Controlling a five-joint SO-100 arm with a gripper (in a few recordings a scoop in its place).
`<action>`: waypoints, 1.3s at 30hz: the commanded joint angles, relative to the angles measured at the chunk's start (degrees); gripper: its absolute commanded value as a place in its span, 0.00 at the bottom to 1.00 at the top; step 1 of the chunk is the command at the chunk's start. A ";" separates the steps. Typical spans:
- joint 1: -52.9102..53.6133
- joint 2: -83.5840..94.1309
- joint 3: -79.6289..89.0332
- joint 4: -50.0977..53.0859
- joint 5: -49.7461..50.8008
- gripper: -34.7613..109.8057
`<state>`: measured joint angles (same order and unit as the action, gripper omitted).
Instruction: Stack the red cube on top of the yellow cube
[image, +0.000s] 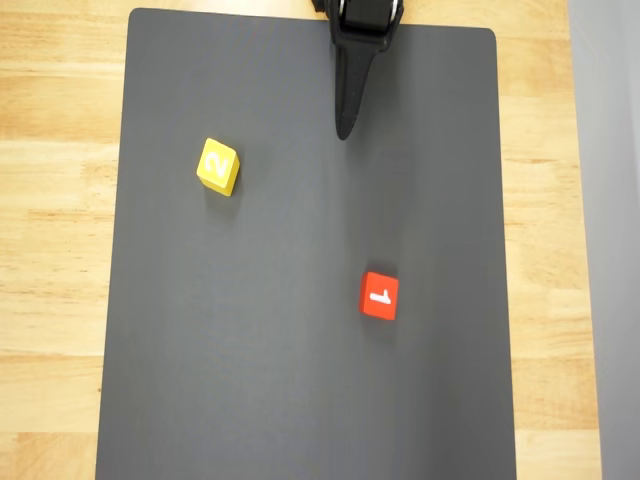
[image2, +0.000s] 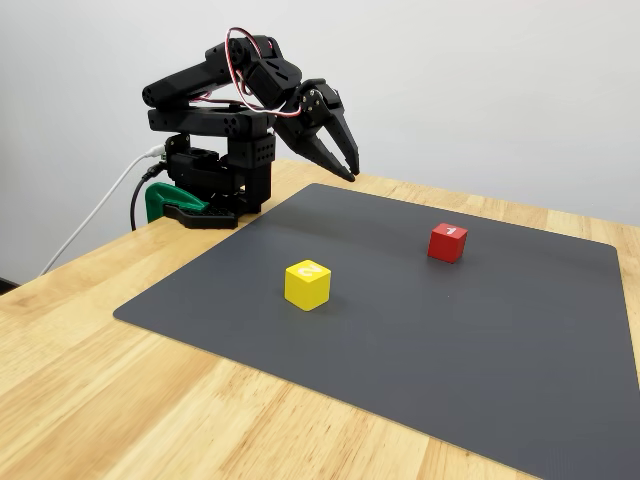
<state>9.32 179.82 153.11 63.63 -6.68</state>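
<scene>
While the black gripper reaches down from the top edge in the overhead view, its fingers run together into a single dark point over the upper middle of the dark grey mat, and nothing is held between them. From this angle no gap shows between the fingers. A yellow cube sits on the upper left part of the mat, turned slightly askew, with a pale "2" on its top face. A red cube lies well apart from it, lower and to the right of centre, carrying a white "1" on top. Both cubes rest flat on the mat, clear of the gripper. Light wooden tabletop frames the mat on the left and right.

Seen from the fixed view at the side, the black arm is folded back on its base at the far left corner of the table, next to a green clamp. The gripper hangs in the air above the mat's far edge, tips pointing down, the fingers nearly together and empty. The yellow cube stands nearer the camera, left of centre; the red cube stands farther back to the right. A white cable trails off the table's left side, and red and white wires loop over the arm's upper joint.
</scene>
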 joint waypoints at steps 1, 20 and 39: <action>0.09 0.26 0.00 -0.44 -1.23 0.28; -1.76 0.26 0.09 -0.79 -8.00 0.40; -2.20 -40.78 -18.28 -19.60 -3.78 0.40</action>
<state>5.71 154.16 142.65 47.20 -11.07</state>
